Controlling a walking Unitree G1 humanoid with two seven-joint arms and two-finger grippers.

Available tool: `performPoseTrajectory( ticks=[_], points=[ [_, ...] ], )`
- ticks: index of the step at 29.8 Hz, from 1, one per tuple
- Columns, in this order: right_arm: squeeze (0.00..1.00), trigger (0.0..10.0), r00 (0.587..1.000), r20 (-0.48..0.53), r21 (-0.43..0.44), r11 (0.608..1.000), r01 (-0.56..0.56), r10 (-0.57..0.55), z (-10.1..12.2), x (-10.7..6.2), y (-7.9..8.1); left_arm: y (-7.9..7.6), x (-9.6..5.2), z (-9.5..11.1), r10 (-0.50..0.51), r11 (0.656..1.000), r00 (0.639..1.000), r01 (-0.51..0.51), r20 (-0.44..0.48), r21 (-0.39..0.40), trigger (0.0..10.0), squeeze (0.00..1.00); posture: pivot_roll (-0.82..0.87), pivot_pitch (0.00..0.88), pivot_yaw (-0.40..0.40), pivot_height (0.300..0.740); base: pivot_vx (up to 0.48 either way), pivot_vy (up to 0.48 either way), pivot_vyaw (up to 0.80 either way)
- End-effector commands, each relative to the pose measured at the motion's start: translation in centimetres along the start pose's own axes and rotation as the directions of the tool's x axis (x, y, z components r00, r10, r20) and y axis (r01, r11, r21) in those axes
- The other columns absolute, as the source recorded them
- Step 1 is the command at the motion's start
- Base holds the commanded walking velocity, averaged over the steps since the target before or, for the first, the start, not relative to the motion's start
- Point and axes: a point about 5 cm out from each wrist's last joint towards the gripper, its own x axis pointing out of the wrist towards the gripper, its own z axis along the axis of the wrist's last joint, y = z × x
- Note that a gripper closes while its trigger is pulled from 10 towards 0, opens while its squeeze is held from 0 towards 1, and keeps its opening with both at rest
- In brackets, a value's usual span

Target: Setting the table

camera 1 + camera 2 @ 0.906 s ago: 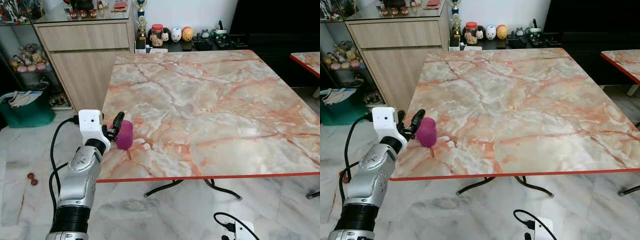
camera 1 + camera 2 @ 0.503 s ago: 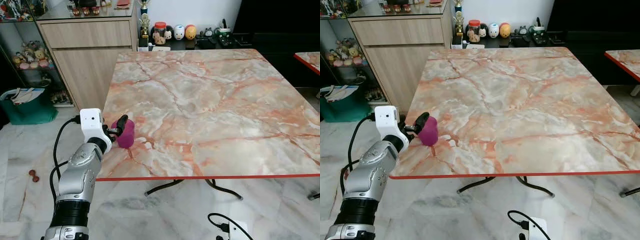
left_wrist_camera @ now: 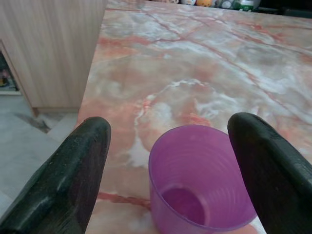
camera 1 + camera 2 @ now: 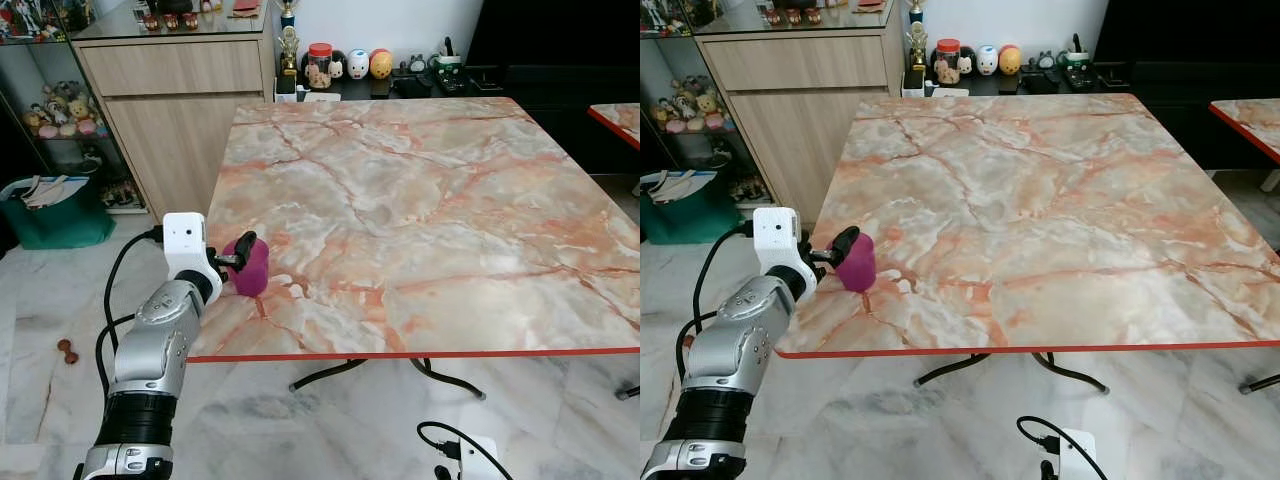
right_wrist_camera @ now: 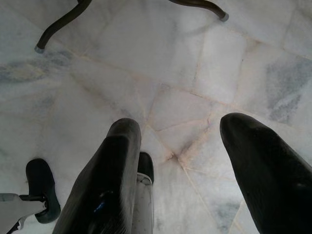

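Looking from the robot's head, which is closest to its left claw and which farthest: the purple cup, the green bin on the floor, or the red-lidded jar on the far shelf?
From the left gripper:
1. Purple cup, between its fingers near the table's left edge.
2. Green bin, on the floor off to the left.
3. Red-lidded jar, on the low shelf beyond the table's far edge.

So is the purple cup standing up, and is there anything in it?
Upright and empty. The purple cup stands on the table, mouth up, with a bare bottom. The left gripper has its fingers open, one on each side.
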Motion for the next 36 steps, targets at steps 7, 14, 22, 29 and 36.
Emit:
performPoseTrajectory(
  ticks=[7, 14, 22, 29, 36],
  points=[
    [0.00, 10.0, 1.000, 0.001, -0.002, 1.000, -0.004, 0.004, 0.6, 0.1, 0.5, 0.0, 0.5, -0.5, 0.016, 1.000, 0.998, -0.014, -0.067, 0.024, 10.0, 0.00, 0.06, 0.000, -0.005, 0.740, 0.000, 0.000, 0.00],
    [0.00, 10.0, 1.000, -0.020, -0.002, 1.000, -0.008, 0.008, 0.0, 0.0, 1.0, 0.4, 0.7, -0.5, 0.055, 0.998, 0.995, -0.054, -0.085, 0.021, 10.0, 0.00, 0.06, 0.000, -0.002, 0.740, 0.000, 0.000, 0.00],
    [0.00, 10.0, 0.999, -0.033, -0.003, 1.000, -0.006, 0.006, -0.7, -0.1, 0.6, 0.7, 0.7, -0.7, 0.070, 0.997, 0.992, -0.068, -0.102, 0.022, 10.0, 0.00, 0.06, 0.000, -0.004, 0.740, 0.000, 0.000, 0.00],
    [0.00, 10.0, 0.999, -0.043, -0.004, 1.000, -0.003, 0.003, -1.0, -0.2, 0.3, 0.7, 0.7, -0.9, 0.077, 0.997, 0.991, -0.075, -0.114, 0.019, 10.0, 0.00, 0.06, 0.000, -0.005, 0.740, 0.000, 0.000, 0.00],
    [0.00, 10.0, 0.999, -0.053, -0.005, 1.000, -0.009, 0.009, -1.1, -0.2, 0.7, 0.8, 0.7, -0.9, 0.085, 0.996, 0.990, -0.083, -0.112, 0.022, 10.0, 0.00, 0.06, 0.000, -0.006, 0.740, 0.000, 0.000, 0.00]
  ],
)
